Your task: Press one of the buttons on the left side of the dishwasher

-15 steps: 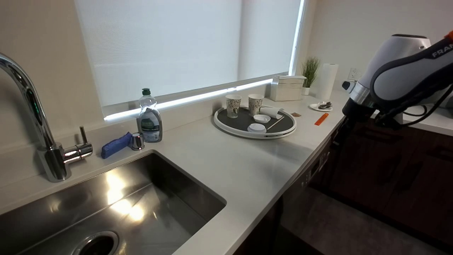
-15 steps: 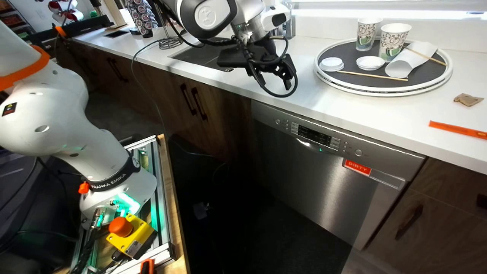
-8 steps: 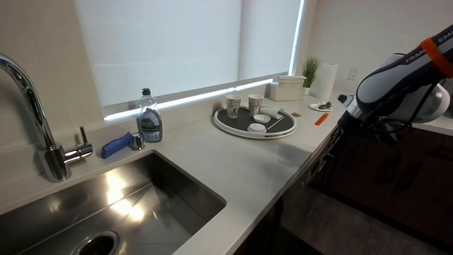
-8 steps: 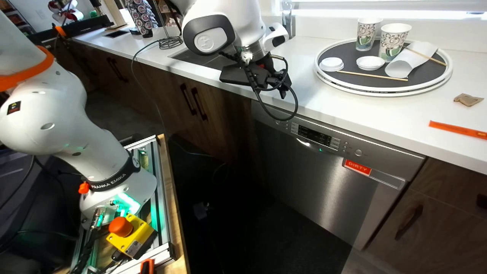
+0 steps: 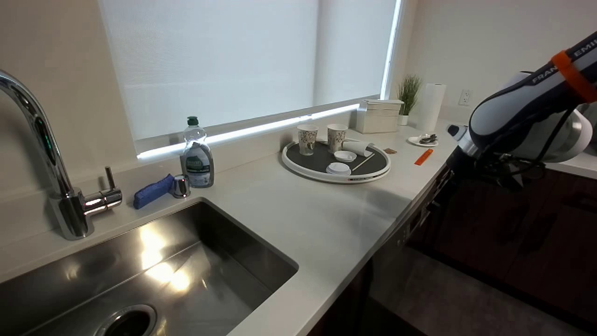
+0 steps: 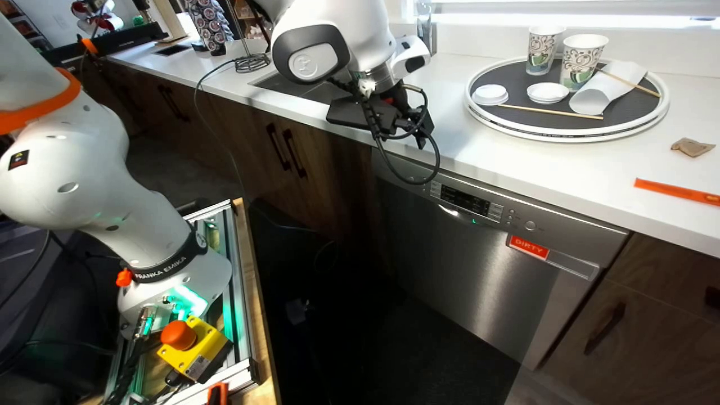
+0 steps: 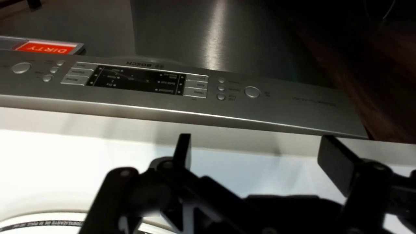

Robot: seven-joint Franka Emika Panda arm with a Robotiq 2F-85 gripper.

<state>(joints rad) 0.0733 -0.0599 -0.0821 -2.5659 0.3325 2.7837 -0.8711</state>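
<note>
The dishwasher [image 6: 461, 264] has a brushed metal front and a control strip along its top, under the counter edge. In the wrist view, which stands upside down, the strip [image 7: 292, 104] shows a large round button [image 7: 252, 92], small round buttons [image 7: 221, 88] and flat buttons [image 7: 195, 86]; these belong to its left side. In an exterior view the gripper's cable covers part of the strip's left end. My gripper [image 7: 256, 146] is open and empty, its fingers wide apart. In an exterior view the gripper [image 6: 423, 138] hangs by the counter edge above the strip's left end.
The white counter [image 6: 506, 163] overhangs the dishwasher. A round tray [image 6: 478, 115] with cups, lids and sticks stands on it. An orange strip [image 6: 675, 192] lies to the right. The sink [image 5: 224, 224] is on the left. A red DIRTY sign [image 6: 529, 247] is on the dishwasher.
The arm and gripper have tilted and come lower toward the dishwasher's left end, mostly in the first half second. The cable loop now hangs over the strip's left end. The gripper has hardly moved since.
</note>
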